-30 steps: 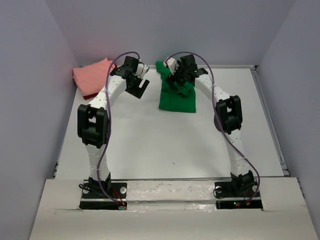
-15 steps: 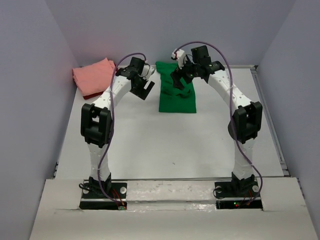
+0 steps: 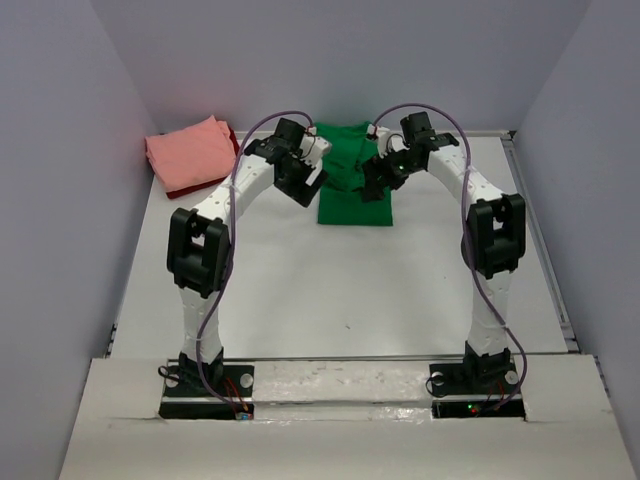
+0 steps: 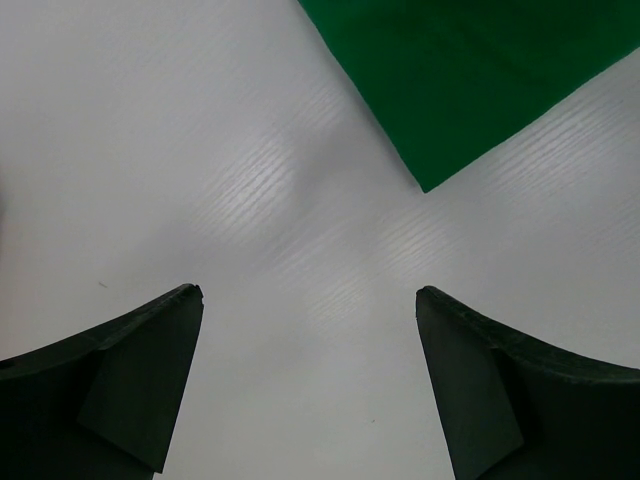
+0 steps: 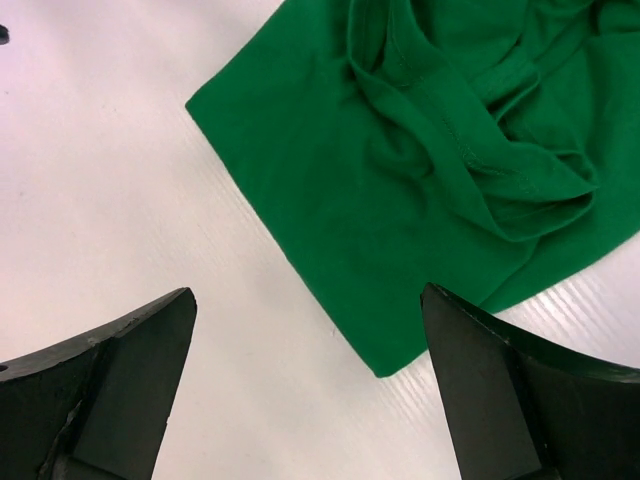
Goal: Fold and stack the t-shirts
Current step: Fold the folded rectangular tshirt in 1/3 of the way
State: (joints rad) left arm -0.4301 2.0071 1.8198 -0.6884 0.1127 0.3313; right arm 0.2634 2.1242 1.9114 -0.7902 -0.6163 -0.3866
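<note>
The green t-shirt lies partly folded at the back middle of the table. It shows in the right wrist view with a bunched sleeve and hem at the right. One corner shows in the left wrist view. My left gripper is open and empty just left of the shirt. My right gripper is open and empty over its right part. The salmon pink t-shirt lies folded at the back left on top of the dark red one, of which only an edge shows.
The white table is walled by grey panels at the left, back and right. A raised rail runs along the table's right edge.
The right gripper has moved right. The left gripper has moved right, up to the shirt's left edge.
</note>
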